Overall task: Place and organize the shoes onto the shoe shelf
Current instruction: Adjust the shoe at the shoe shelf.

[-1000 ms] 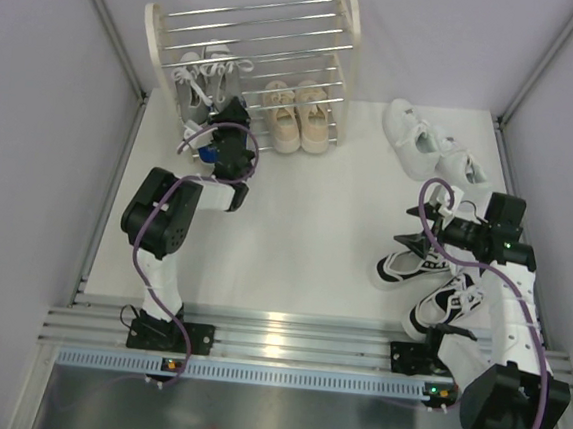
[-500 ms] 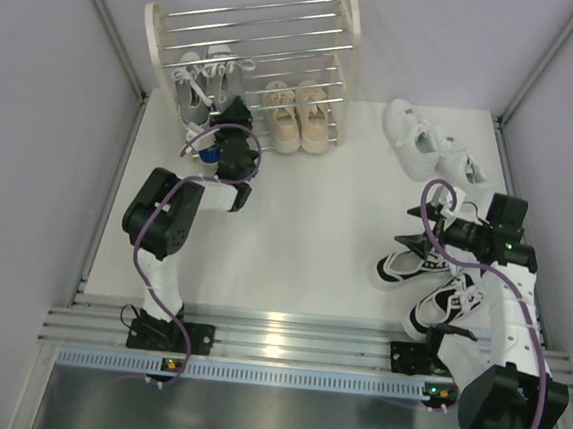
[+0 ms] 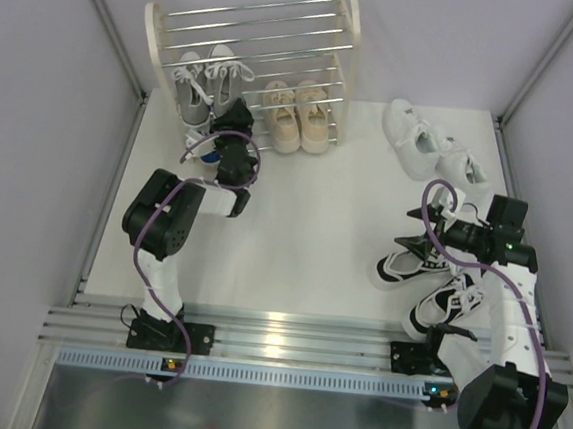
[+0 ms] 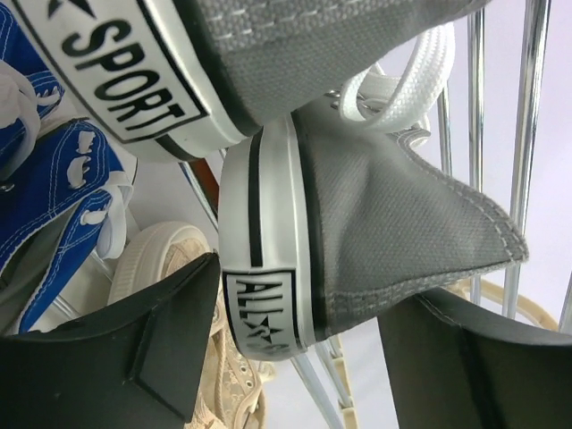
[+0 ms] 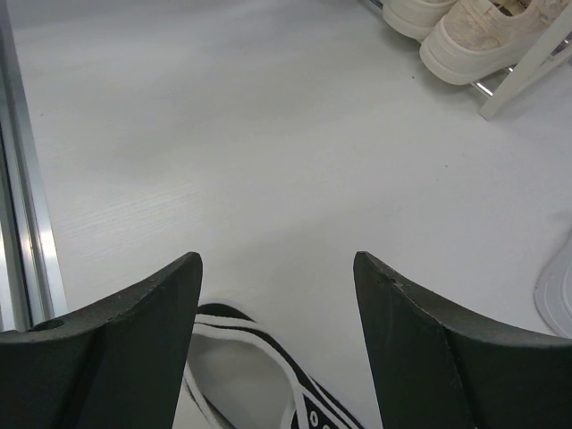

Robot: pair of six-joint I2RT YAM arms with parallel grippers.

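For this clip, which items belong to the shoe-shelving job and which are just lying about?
Job: shoe shelf, grey sneakers, beige sneakers, blue sneakers, white sneakers, black-and-white sneakers.
Just there: purple cables, mounting rail.

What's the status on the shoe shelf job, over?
Left gripper open around heel of grey sneaker on shoe shelf. Right gripper open above black-and-white sneaker. White sneakers unshelved on table. No obstruction seen.

The white bench (image 3: 306,216) carries the shelf (image 3: 348,24) at far left, with a grey pair (image 3: 189,91) and a beige pair (image 3: 282,116) on it, a white pair (image 3: 414,135) far right, and a black-and-white pair (image 3: 407,267) near right.
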